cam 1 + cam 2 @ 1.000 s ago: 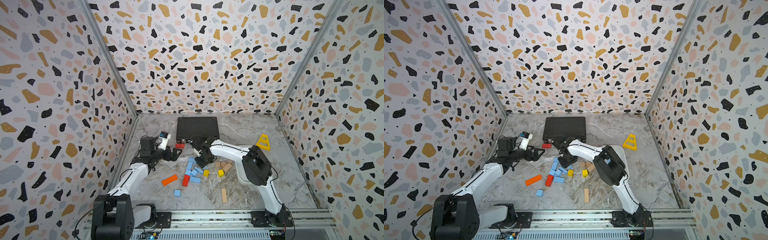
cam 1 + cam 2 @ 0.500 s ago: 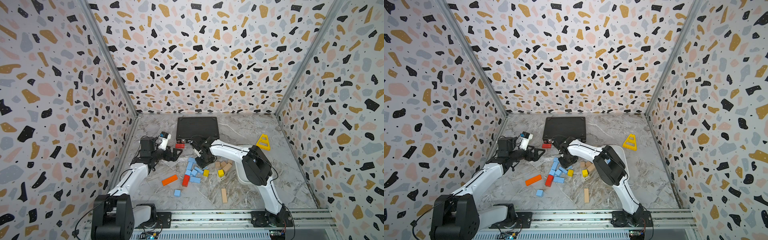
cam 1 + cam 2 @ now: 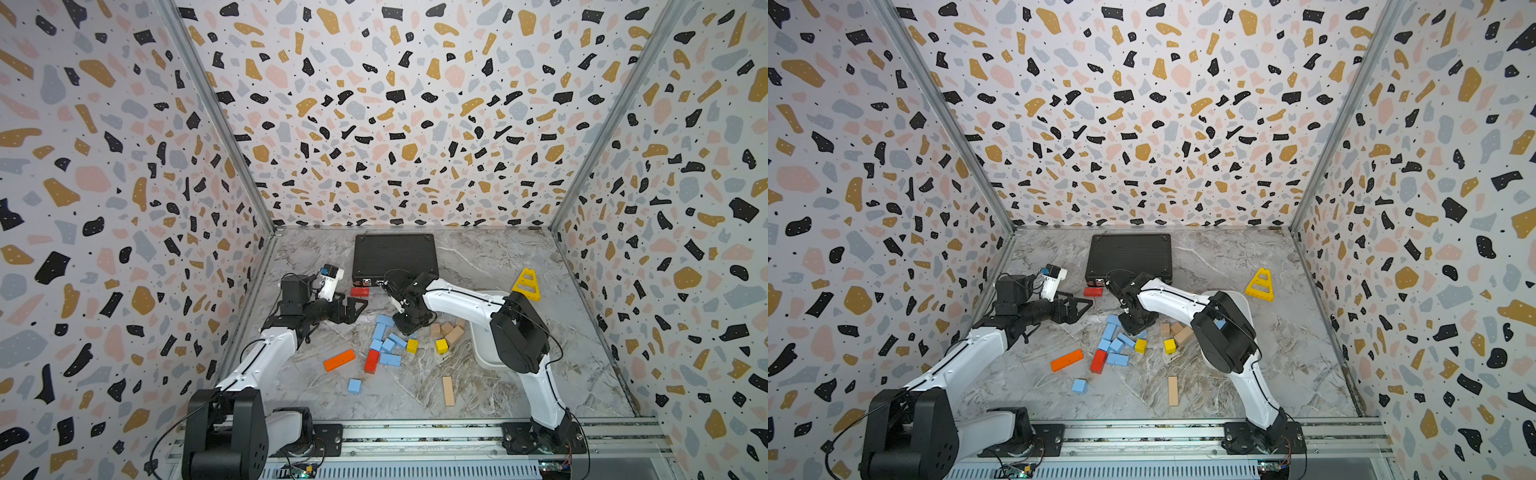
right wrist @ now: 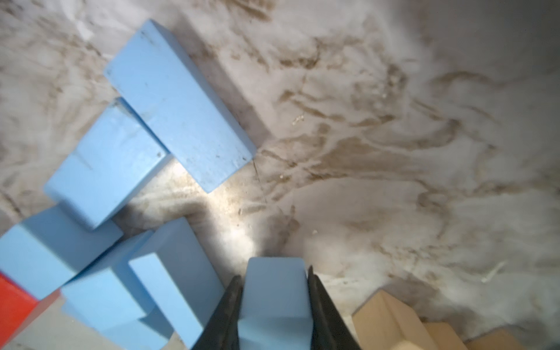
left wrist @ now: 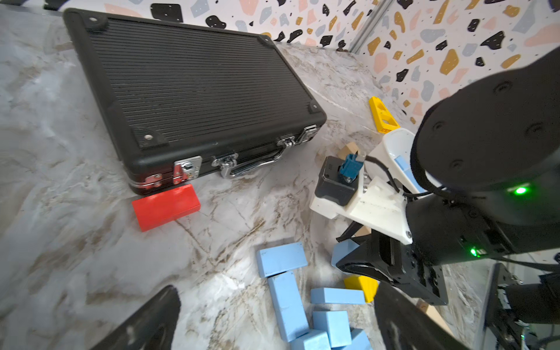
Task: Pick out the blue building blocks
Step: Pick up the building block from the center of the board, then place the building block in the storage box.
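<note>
Across the marble table point(image 3: 395, 399) in both top views, the blue blocks point(image 3: 384, 338) lie in a loose cluster near the middle, and one blue cube point(image 3: 354, 385) sits apart toward the front rail. The right hand point(image 3: 409, 326) points down at the cluster's far edge, just beside some tan blocks point(image 3: 446, 330). The left hand point(image 3: 353, 309) hangs released, its jaws spread, near a red block point(image 3: 359, 291) that lies in front of a black case point(image 3: 395, 257). An orange bar point(image 3: 339, 360), a second red block point(image 3: 371, 360), two yellow cubes point(image 3: 412, 345) and a tan bar point(image 3: 448, 390) lie around the cluster, with a yellow triangle point(image 3: 526, 284) well apart. From the left wrist, the left fingers point(image 5: 145, 327) stand wide apart with nothing between them. Beyond them are the case's latches, the red block touching its front edge, and several blue blocks on the table. A white bowl point(image 5: 394, 142) behind the right arm shows a bit of blue inside. From the right wrist, the right hand is clenched on one blue block point(image 4: 274, 303), both fingers point(image 4: 230, 312) pressed flat against its sides. More blue blocks lie touching one another just beside it.
</note>
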Controlling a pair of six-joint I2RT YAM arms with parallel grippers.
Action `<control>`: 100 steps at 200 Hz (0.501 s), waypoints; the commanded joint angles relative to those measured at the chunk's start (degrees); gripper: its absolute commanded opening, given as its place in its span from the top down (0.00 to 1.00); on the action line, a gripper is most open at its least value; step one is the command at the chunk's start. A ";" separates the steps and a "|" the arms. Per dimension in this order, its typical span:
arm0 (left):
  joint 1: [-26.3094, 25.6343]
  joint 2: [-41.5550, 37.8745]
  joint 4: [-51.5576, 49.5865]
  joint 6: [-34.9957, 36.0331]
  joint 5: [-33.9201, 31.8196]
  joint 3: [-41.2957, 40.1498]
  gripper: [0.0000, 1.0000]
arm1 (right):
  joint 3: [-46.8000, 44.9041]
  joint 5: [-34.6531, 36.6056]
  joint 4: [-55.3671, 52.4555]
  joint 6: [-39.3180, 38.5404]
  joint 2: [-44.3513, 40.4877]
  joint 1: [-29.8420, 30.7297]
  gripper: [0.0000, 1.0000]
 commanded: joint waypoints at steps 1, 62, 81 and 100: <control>-3.41 0.53 1.92 -1.71 4.97 0.50 0.00 | -1.55 1.72 -1.66 -0.04 -9.81 -3.09 0.75; -15.55 4.60 0.09 -1.18 7.23 2.50 0.00 | -18.75 1.50 -1.66 -0.46 -29.01 -16.44 0.75; -17.90 6.75 -0.53 -0.97 6.77 3.76 0.00 | -23.68 -0.97 -2.65 -1.55 -33.70 -22.58 0.75; -18.99 8.87 -1.16 -1.15 6.94 5.40 0.00 | -27.87 -1.69 -4.60 -3.90 -36.08 -27.98 0.75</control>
